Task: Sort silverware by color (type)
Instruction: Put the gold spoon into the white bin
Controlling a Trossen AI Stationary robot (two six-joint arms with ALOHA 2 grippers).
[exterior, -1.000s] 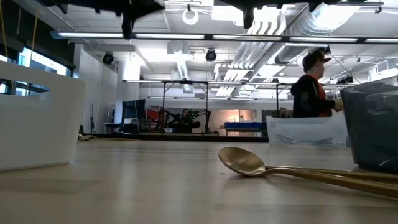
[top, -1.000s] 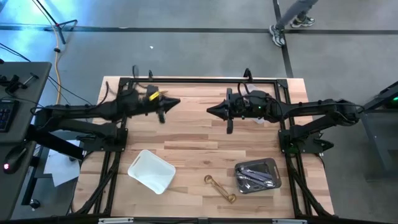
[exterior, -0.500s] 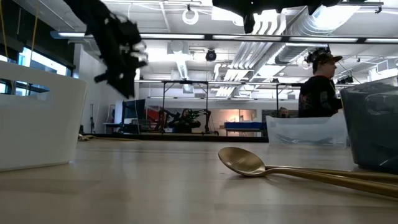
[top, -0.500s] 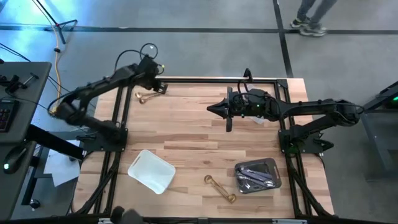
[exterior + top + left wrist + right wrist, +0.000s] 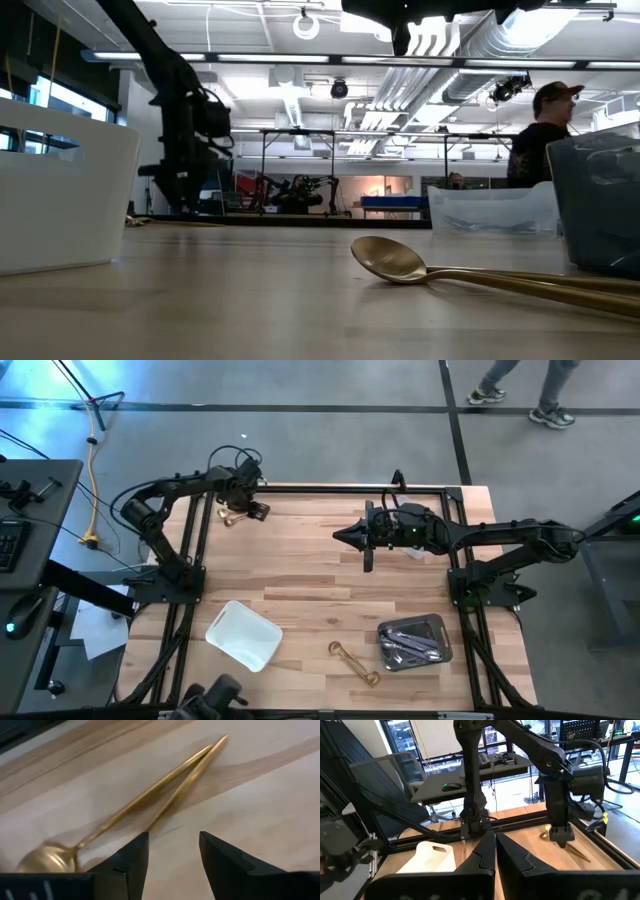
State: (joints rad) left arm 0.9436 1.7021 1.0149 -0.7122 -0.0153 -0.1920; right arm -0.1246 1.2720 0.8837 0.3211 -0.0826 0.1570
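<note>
Gold cutlery lies in two places on the pale wooden table [image 5: 300, 575], so the sorting looks only partly done. Starting at the far left corner, the left pincer [image 5: 252, 510] hangs low over the boards with its two dark fingers [image 5: 131, 857] parted and nothing between them; just ahead of the tips, a pair of slim gold spoons [image 5: 135, 802] rests on the wood, handles meeting at a point, apart from the fingers. From above that same gold pair [image 5: 230, 517] shows just beside the pincer, which I judge to be a gold pile being started there.

Well away toward the near edge sits a white plastic bin [image 5: 243, 635]; what it holds, if anything, I cannot tell. Right of it, two more gold spoons [image 5: 354, 663] lie loose on the table, well apart from either pincer, and they likely need to join the others. Next over, a grey tray [image 5: 444, 630] holds several shiny silver utensils [image 5: 408, 643].

The right pincer [image 5: 340, 536] waits over the table's middle, fingers pressed together and empty.
</note>
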